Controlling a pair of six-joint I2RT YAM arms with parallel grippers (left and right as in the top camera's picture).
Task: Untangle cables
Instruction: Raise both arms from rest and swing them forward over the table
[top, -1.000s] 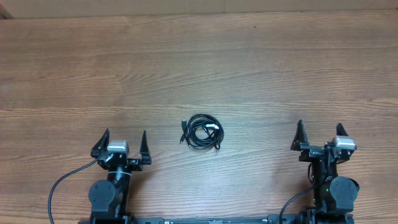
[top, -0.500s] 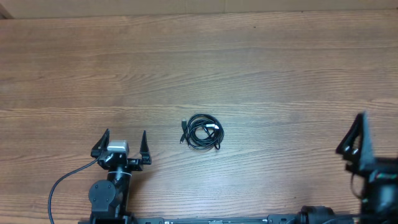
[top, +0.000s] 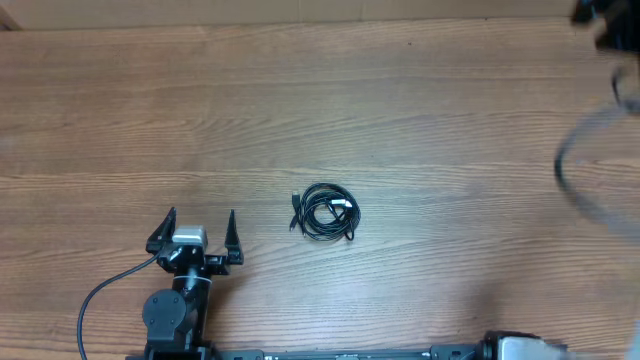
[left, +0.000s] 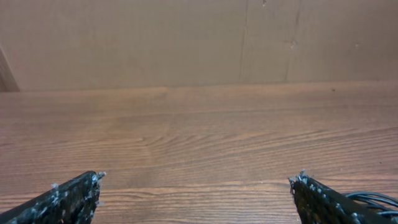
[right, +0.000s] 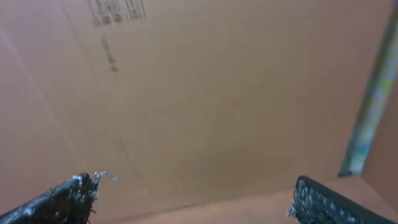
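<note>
With the right fingers (right: 62, 200), spread wide, now swung away toward the far right corner and the left fingers (left: 323, 200) parked wide, the coiled cables (top: 326, 212) are left untouched in the middle of the counter (top: 400, 120), so untangling is judged unstarted.

You see your left gripper (left: 200, 177) spread wide above the wooden table (left: 199, 130), cables (left: 373, 198) peeking beside one fingertip, and a cardboard wall (left: 186, 43) behind.

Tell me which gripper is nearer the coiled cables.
Left. The left gripper sits open just beside the cables, apart from them; the right gripper is far off, toward the far right corner.
</note>
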